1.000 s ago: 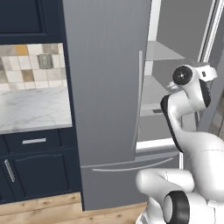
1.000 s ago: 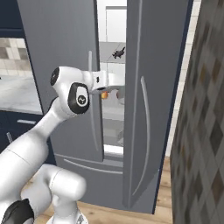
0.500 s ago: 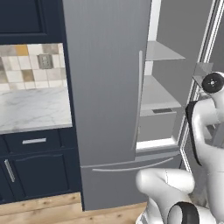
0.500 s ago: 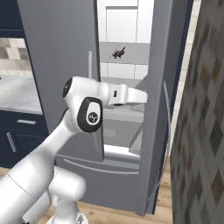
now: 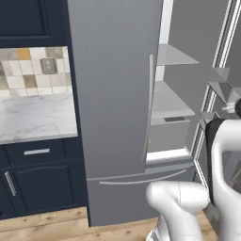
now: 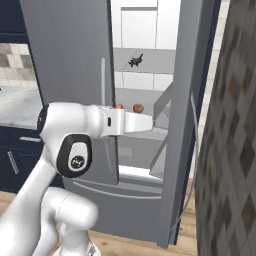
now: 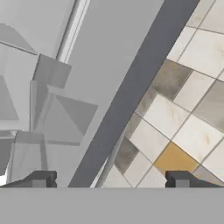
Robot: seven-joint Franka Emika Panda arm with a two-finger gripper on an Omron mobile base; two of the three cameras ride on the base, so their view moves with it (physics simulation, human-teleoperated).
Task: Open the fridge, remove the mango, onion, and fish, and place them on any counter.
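The fridge [image 5: 113, 94] [image 6: 65, 50] is tall and matte grey, with its left door closed and its right door [image 6: 187, 125] swung open. A small dark fish [image 6: 135, 60] lies on an upper white shelf. On the shelf below sit two small round brownish things [image 6: 138, 108] [image 6: 119, 106]; I cannot tell which is the mango and which the onion. My arm stretches level across the opening, its hand behind the open door's inner bins. My gripper [image 7: 109, 179] is open, fingertips [image 7: 41, 179] wide apart, with the door's dark edge [image 7: 131, 87] running between them. The counter is in view at the left.
A narrow marble worktop [image 5: 33, 117] over navy cabinets [image 5: 37, 183] stands left of the fridge, under a tiled backsplash [image 5: 33, 66]. A dark patterned wall [image 6: 230, 150] stands close on the right. The fridge's door bins [image 5: 221, 84] jut toward the arm. Wood floor lies below.
The right fridge door has swung wider open. My arm has stretched to the right past the handle, and the fingers have spread apart.
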